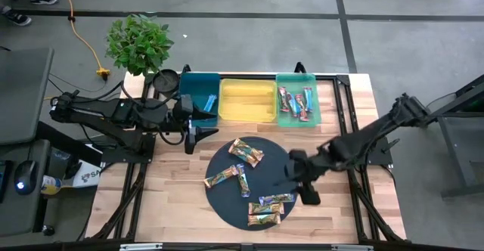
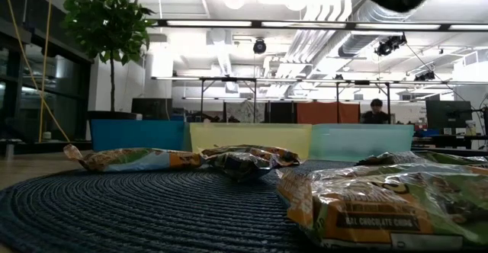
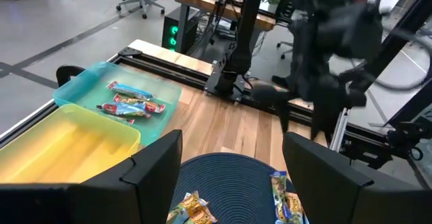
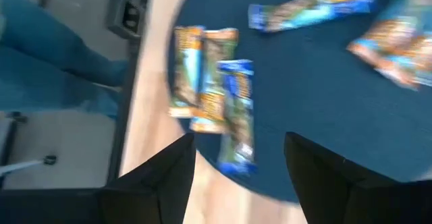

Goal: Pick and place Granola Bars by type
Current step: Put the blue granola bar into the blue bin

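mat: round dark woven mat (image 1: 227, 206) mid-desk, bins placed off it
granola bars: several loose on the mat (image 1: 246, 152); more in the green bin (image 1: 296, 100) behind it, one blue in the teal bin (image 1: 199, 92)
left end effector (image 1: 198, 124): fingers apart, empty, between mat and teal bin
right end effector (image 1: 296, 177): fingers apart, empty, over the mat's right edge

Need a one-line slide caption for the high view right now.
Both grippers open: left gripper beside the teal bin, right gripper at the round mat with unsorted granola bars.
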Robot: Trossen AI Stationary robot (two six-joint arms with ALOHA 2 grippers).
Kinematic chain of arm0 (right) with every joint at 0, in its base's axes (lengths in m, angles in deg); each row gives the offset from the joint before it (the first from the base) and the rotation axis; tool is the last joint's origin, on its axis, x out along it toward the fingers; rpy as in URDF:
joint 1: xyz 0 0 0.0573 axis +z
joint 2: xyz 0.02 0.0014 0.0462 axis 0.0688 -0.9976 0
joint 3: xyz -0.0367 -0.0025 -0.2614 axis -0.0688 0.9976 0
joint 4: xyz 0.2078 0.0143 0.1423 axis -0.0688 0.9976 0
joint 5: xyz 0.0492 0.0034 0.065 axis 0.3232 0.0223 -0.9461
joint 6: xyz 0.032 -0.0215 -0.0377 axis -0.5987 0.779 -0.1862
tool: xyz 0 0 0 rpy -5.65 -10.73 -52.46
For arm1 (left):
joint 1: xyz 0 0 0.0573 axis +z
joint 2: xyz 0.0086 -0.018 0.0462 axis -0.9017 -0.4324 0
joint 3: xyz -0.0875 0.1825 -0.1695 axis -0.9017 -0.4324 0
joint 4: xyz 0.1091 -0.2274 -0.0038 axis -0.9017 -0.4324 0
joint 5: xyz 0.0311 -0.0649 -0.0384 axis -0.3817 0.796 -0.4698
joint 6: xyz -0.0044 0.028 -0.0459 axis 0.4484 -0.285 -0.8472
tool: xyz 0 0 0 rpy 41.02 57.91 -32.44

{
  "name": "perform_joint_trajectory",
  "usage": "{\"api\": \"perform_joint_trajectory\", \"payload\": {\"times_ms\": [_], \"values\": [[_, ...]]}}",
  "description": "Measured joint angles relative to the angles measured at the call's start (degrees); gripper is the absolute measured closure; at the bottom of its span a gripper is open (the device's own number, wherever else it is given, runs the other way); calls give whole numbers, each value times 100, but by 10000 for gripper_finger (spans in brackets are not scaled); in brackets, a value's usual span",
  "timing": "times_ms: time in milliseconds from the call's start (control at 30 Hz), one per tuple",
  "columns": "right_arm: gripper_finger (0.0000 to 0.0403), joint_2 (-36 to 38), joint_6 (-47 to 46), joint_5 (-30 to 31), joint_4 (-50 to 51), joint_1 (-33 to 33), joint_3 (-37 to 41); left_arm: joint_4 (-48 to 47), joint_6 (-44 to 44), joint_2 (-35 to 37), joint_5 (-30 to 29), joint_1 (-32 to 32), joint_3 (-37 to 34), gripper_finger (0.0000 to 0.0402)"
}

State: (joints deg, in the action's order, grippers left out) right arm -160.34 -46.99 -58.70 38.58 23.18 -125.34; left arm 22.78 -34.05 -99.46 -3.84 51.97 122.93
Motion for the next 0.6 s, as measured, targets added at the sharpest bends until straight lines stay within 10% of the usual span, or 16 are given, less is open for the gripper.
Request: {"api": "perform_joint_trajectory", "payload": {"times_ms": [600], "values": [[192, -420, -123, 190, -2209, 457, 1732, -227, -14, 2, 21, 0, 0, 149]]}}
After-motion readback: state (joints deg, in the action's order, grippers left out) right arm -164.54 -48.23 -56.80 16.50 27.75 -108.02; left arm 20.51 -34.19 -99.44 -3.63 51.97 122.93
